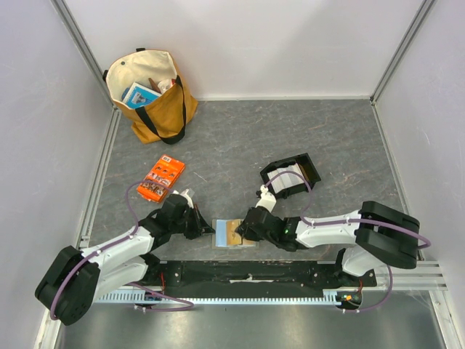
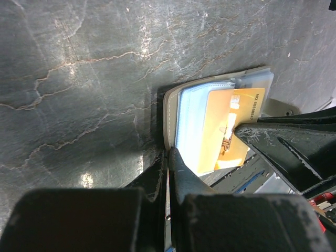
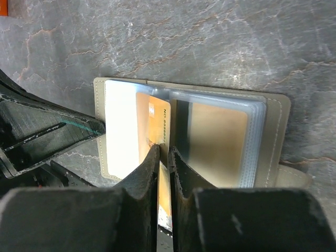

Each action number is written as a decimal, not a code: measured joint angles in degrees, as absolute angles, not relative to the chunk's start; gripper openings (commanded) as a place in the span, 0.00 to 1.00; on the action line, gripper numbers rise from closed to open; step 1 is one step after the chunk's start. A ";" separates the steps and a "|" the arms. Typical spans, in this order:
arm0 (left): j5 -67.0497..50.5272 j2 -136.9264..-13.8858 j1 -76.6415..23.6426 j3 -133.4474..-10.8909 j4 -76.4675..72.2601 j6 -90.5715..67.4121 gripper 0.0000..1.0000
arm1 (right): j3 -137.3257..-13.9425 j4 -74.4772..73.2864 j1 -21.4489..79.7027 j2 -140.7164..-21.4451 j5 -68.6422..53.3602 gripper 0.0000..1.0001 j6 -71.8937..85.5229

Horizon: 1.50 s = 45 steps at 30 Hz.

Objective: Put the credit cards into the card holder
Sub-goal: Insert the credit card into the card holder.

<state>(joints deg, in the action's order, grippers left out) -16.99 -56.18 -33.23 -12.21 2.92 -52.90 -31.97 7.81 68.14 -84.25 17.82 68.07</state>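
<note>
The card holder [image 3: 273,136] lies opened flat on the grey tabletop [image 1: 240,138], close to the near edge and just ahead of the arms' mounting rail [image 1: 247,273], with both grippers meeting over it. Its clear sleeves [image 3: 257,105] face up. One tan card [image 3: 218,136] looks to be seated in the right-hand page.

A gold credit card [image 3: 155,121] stands half into the left-hand page. The right gripper [image 3: 164,152] is clamped on the card's trailing end, fingers either side of it, so I'd say it is feeding the card sideways into a sleeve.

The left gripper [image 2: 168,163] is at the holder's outer left rim. Its fingers are drawn together there, apparently pinching the cover's edge. One left finger [image 3: 63,128] lies across the rim in the right wrist view. That reads as bracing: pinned on that side, the holder shouldn't slide or fold shut as the card pushes in.

Room is tight at the centre. The two grippers sit nearly tip to tip, with only the left page between them, so the card has just the sleeve's own width to travel. Beyond the holder the table is open.

The black tray [image 1: 312,169], with the remaining white cards [image 1: 287,178], sits past the right arm, well apart. The orange packet [image 1: 161,179] lies off to the left, and the tote bag [image 1: 156,109] stands in the far left corner.
</note>
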 measured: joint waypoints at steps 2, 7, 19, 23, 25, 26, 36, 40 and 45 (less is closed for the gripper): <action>-16.93 -56.16 -33.23 -12.21 2.98 -52.90 0.02 | -31.99 9.17 68.16 -85.32 17.23 0.12 68.07; -16.78 -56.07 -33.23 -12.21 3.25 -52.90 0.02 | -32.71 12.21 68.12 -88.23 15.22 0.16 68.10; -16.80 -55.75 -33.23 -12.21 3.31 -52.90 0.02 | -33.17 5.78 68.42 -82.94 18.15 0.45 67.20; -16.80 -55.77 -33.23 -12.23 3.31 -52.90 0.02 | -33.17 3.99 68.42 -82.19 18.92 0.45 66.32; -16.80 -55.77 -33.23 -12.21 3.31 -52.93 0.02 | -33.36 3.53 68.45 -82.67 18.87 0.45 65.89; -16.80 -55.77 -33.23 -12.21 3.31 -52.90 0.02 | -33.91 3.49 68.51 -83.33 18.70 0.45 65.69; -16.80 -55.77 -33.23 -12.21 3.31 -52.90 0.02 | -38.46 4.73 69.67 -89.21 15.92 0.42 63.24; -16.73 -55.77 -33.23 -12.21 3.40 -52.90 0.02 | -38.61 5.58 69.76 -90.08 14.87 0.42 62.52; -16.58 -55.75 -33.23 -12.21 3.73 -52.90 0.02 | -38.61 6.42 69.78 -90.08 14.00 0.39 61.71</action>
<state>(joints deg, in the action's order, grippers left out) -16.58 -55.75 -33.23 -12.21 3.73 -52.90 -38.61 6.42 69.78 -90.08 14.00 61.71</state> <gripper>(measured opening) 0.022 0.410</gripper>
